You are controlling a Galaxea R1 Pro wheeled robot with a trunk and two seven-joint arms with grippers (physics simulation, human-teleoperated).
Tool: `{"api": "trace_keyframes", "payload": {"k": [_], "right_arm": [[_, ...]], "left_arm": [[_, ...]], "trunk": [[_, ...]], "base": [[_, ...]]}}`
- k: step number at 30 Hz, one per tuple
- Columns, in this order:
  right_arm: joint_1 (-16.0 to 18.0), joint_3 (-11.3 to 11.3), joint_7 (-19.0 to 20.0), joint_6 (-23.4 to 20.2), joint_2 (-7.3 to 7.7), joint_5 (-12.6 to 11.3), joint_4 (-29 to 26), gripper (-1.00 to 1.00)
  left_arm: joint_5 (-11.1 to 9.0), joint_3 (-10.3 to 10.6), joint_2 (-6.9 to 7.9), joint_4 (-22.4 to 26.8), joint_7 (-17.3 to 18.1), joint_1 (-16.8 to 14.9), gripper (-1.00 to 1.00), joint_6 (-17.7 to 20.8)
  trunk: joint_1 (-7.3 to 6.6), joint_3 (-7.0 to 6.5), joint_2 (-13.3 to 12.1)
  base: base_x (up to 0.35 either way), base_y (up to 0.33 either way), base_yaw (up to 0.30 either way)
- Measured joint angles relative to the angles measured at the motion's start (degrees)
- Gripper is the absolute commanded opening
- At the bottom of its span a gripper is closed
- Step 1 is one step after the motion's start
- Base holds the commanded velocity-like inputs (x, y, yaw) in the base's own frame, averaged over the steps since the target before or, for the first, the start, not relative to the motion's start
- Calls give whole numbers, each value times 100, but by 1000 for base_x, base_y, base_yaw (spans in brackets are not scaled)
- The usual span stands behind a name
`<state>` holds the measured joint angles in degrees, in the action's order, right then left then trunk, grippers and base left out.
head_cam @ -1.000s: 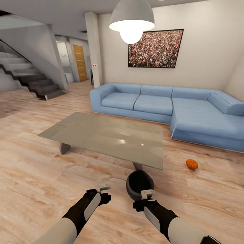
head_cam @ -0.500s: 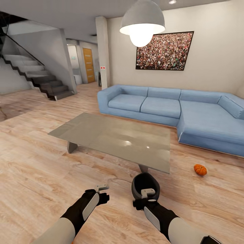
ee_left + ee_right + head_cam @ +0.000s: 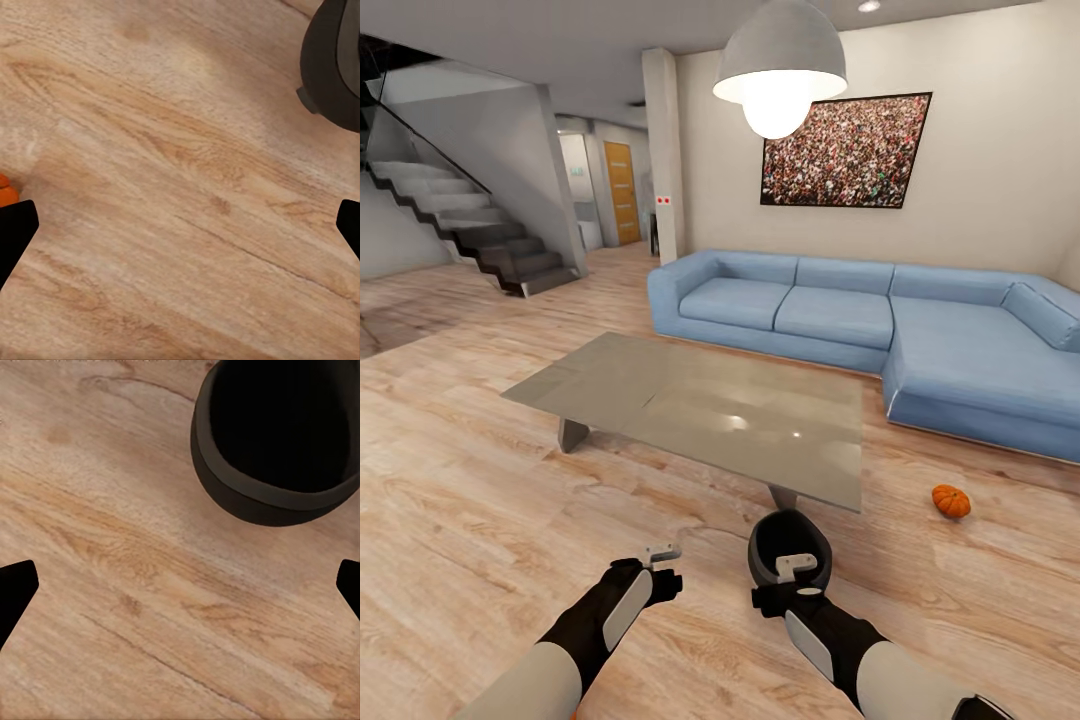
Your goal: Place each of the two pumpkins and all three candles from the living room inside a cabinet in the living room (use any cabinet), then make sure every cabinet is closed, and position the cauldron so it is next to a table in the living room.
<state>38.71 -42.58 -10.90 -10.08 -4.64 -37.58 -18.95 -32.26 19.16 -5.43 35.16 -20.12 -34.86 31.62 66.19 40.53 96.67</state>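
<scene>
The black cauldron (image 3: 790, 543) stands upright on the floor, close to the near right corner of the low beige-grey table (image 3: 690, 400). My right gripper (image 3: 796, 570) hovers just in front of it, open and empty; the right wrist view shows the cauldron (image 3: 277, 435) beyond the spread fingertips (image 3: 15, 592). My left gripper (image 3: 661, 552) is open over bare floor, left of the cauldron (image 3: 337, 60). One orange pumpkin (image 3: 951, 500) lies on the floor to the right of the table. An orange sliver (image 3: 4, 191) shows at the edge of the left wrist view. Candles and cabinet are out of view.
A blue corner sofa (image 3: 880, 330) runs behind the table and along the right. Stairs (image 3: 470, 230) rise at the far left, with a doorway (image 3: 622, 190) beyond. A pendant lamp (image 3: 780, 70) hangs over the table. Wooden floor (image 3: 460, 500) stretches open to the left.
The whole view shifted between one second and half a second ago, so the camera moved, and the right gripper covers more of the cauldron's mouth. Nothing has moved since then.
</scene>
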Motion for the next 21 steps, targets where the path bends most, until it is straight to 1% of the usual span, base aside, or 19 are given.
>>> {"api": "trace_keyframes", "payload": {"k": [9,12,13,15,16,17,18,20,21], "right_arm": [[0,0,-26,-13,-6,3,0,100],[0,0,-33,-20,-9,3,1,100],[1,0,-36,-21,-10,4,3,100],[1,0,-38,-21,-14,4,3,100],[1,0,-39,-23,-15,4,3,100],[1,-2,-40,-27,-15,4,5,100],[1,-2,-41,-31,-16,4,4,100],[1,-2,-41,-51,-16,4,7,100],[1,-1,-41,-60,-16,5,8,100]], "left_arm": [[6,0,21,0,-6,0,100,0],[4,-15,122,1,-6,0,100,1],[2,-56,171,2,2,1,100,2],[-7,-254,280,2,24,1,100,3],[-14,-391,332,2,33,0,100,3],[-17,-593,397,2,43,0,100,5],[-22,-707,440,2,46,0,100,7],[-29,-865,539,2,49,0,100,6],[-41,-895,568,2,47,0,100,2]], "trunk": [[0,0,0],[0,0,0],[0,0,0],[0,0,0],[0,0,0],[0,0,0],[0,0,0],[0,0,0],[0,0,0]], "base": [[0,0,0],[0,0,86],[0,0,189],[0,0,223],[0,0,251],[0,0,259],[0,0,264],[0,0,270],[0,0,272]]}}
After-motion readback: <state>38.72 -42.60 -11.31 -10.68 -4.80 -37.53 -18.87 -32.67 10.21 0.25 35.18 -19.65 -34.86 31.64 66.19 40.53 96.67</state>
